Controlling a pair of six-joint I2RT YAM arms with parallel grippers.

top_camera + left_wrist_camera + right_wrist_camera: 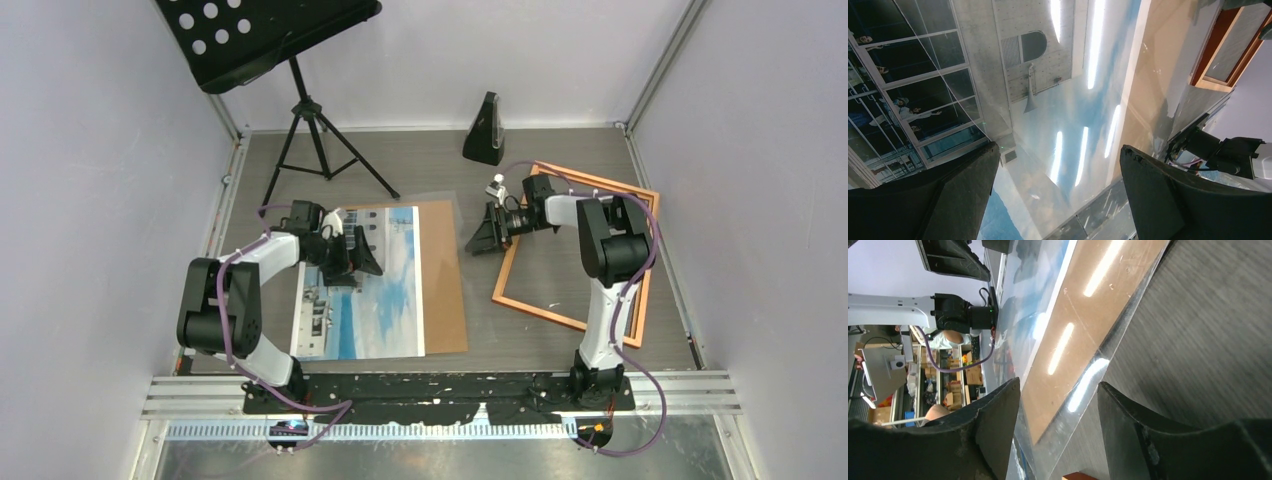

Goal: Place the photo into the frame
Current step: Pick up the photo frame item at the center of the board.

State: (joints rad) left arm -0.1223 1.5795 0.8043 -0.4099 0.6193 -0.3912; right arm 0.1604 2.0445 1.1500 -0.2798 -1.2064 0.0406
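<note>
Grey tabletop (420, 160) holds the shiny paper photo (385, 290) of a white building, right under the wide-open, empty left end effector (361, 257). Thin orange wooden frame (560, 318) lies beside the open, empty right end effector (486, 232).

White-and-black arms (270, 252), purple cables (955, 369), black jaws.

Pale, plain walls (60, 150) close in a grey wood-grain table (560, 350) on the left, back and right. A black music stand (270, 40) on a tripod stands at the back left, and a small black wedge-shaped object (485, 130) sits upright near the back wall. Aluminium rails (700, 390) run along the near edge.
</note>
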